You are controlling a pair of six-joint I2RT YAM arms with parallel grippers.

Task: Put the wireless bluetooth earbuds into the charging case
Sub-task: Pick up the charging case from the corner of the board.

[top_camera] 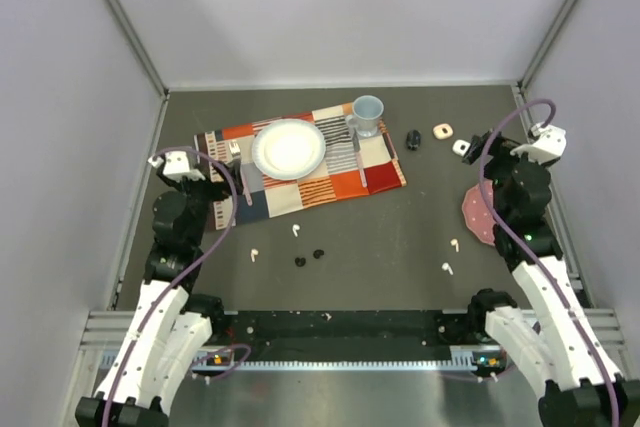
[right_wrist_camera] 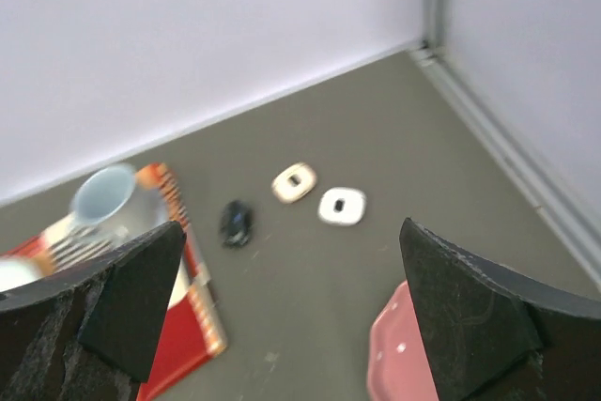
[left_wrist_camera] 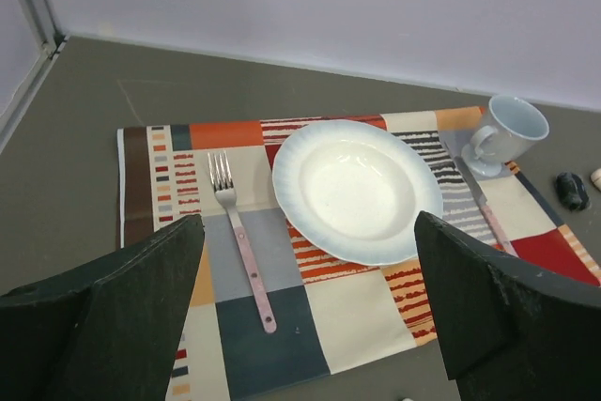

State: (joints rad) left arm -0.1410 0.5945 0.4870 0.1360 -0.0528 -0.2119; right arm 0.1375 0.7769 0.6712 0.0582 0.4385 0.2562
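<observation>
Left claw (left_wrist_camera: 308,223) hangs released, plate (left_wrist_camera: 357,185) at 12 o'clock; right claw (right_wrist_camera: 292,227) released too, seeing three cases (right_wrist_camera: 341,206). Top view catches earbuds (top_camera: 296,230) on the surface (top_camera: 380,237); right wrist view doesn't.

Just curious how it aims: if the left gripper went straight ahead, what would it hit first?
Probably the back wall, straight ahead of the left gripper; depth is unclear.
</observation>
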